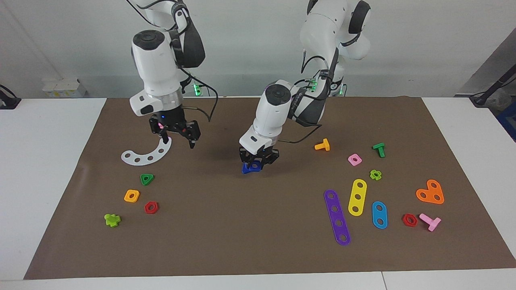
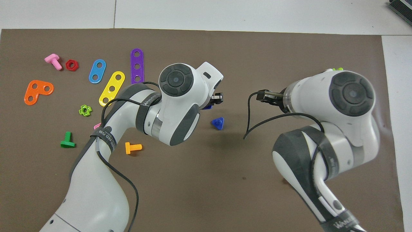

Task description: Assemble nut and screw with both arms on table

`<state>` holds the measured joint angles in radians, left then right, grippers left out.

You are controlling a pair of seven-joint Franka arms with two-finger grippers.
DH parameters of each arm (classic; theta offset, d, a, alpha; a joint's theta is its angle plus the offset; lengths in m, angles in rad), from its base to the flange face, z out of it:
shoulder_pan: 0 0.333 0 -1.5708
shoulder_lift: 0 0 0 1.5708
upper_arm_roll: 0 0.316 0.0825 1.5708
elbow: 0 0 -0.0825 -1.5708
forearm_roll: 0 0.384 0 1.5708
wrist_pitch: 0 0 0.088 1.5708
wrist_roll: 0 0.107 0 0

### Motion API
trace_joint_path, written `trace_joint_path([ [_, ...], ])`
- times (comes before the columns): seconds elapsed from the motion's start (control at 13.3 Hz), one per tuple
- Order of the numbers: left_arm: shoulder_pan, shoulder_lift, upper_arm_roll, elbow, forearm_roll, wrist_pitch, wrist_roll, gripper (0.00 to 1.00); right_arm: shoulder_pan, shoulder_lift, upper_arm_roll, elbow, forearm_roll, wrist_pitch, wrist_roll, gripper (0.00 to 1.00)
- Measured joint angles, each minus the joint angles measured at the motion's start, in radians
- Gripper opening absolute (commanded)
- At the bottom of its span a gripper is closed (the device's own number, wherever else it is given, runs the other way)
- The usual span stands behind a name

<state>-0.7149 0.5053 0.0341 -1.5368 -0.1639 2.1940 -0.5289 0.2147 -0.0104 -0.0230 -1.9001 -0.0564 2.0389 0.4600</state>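
My left gripper (image 1: 258, 158) is low over the middle of the brown mat (image 1: 225, 225), shut on the dark-blue square nut (image 1: 255, 164). A sliver of the nut (image 2: 208, 106) shows under the gripper (image 2: 216, 98) in the overhead view. The dark-blue screw (image 2: 218, 123), with its triangular head, lies on the mat right beside the nut, toward the right arm's end; it also shows in the facing view (image 1: 245, 170). My right gripper (image 1: 178, 141) is open and empty, up over the end of a white curved strip (image 1: 147, 156). It is hidden under its arm in the overhead view.
A green triangular nut (image 1: 147, 179), an orange-yellow square nut (image 1: 132, 195), a red hex nut (image 1: 151, 207) and a light-green piece (image 1: 112, 220) lie toward the right arm's end. An orange bolt (image 1: 322, 145), a pink nut (image 1: 354, 160), a green bolt (image 1: 379, 150) and coloured strips (image 1: 337, 217) lie toward the left arm's end.
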Motion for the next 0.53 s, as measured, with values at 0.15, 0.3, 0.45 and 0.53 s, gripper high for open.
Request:
trace_joint_path([
  [0.15, -0.021, 0.006, 0.001, -0.001, 0.000, 0.000, -0.003, 0.00, -0.057, -0.027, -0.001, 0.001, 0.001, -0.037, -0.093, 0.96],
  [0.3, -0.034, 0.008, 0.002, -0.010, 0.000, 0.000, -0.004, 0.00, -0.095, -0.045, -0.001, 0.007, 0.001, -0.074, -0.167, 0.96],
  [0.45, -0.043, 0.009, 0.003, -0.027, 0.000, 0.004, -0.004, 0.00, -0.122, -0.049, -0.001, 0.042, 0.001, -0.127, -0.238, 0.97],
  [0.53, -0.044, 0.009, 0.003, -0.040, 0.006, 0.010, -0.004, 0.00, -0.136, -0.049, -0.002, 0.066, 0.001, -0.153, -0.269, 0.97],
])
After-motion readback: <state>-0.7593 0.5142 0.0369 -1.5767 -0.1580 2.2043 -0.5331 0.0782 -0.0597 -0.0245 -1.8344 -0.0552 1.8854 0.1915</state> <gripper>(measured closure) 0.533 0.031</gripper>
